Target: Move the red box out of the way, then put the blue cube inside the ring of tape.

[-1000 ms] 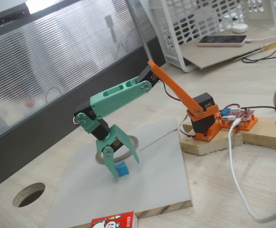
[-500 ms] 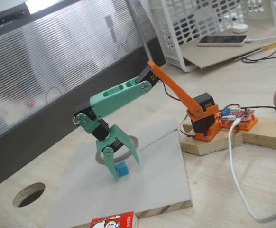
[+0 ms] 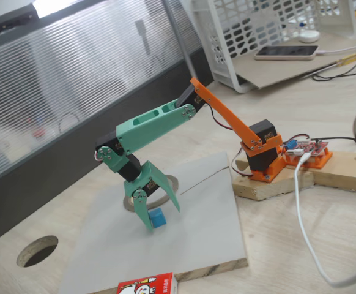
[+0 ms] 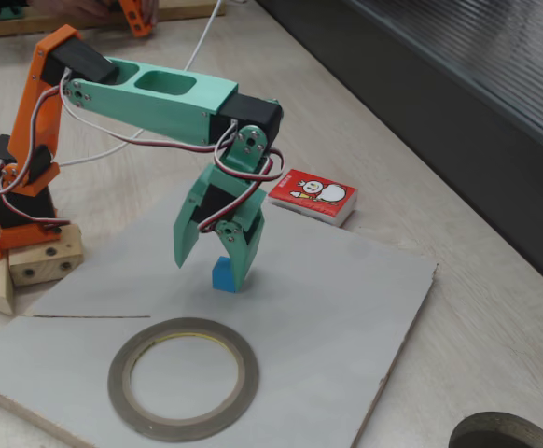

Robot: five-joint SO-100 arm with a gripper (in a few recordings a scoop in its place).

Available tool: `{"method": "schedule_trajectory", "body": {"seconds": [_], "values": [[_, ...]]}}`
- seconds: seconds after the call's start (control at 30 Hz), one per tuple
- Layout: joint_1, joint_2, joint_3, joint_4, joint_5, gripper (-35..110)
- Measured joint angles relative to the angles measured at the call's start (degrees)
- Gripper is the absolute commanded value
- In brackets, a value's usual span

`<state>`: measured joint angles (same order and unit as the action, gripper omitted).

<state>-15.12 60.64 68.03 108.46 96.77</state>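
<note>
I am holding the gripper (image 4: 210, 263) still, jaws spread wide, over the blue cube (image 4: 224, 274), which is sitting on the grey board (image 4: 346, 308) beside one fingertip; light, rigid, probably slick, so I am aiming to pinch opposite flat faces.

From my seat, the red box (image 3: 146, 285) is cut off by the bottom edge in a fixed view, so I see just its top strip. The arm hides part of the ring of tape (image 3: 167, 181) there. I can't tell whether the pincer (image 4: 214, 257) touches the blue cube (image 4: 223, 274). The counter's round hole (image 4: 494, 434) is clipped by the bottom edge.
</note>
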Motion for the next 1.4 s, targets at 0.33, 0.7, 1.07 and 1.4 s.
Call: {"method": "schedule_trajectory", "body": {"seconds": [0.33,0.7,1.07,1.4], "values": [[0.00,0.00,0.00,0.00,0.00,53],[0.00,0.00,0.00,0.00,0.00,22],[0.00,0.09,0.00,0.00,0.09,15],[0.00,0.09,0.00,0.00,0.09,15]]}}
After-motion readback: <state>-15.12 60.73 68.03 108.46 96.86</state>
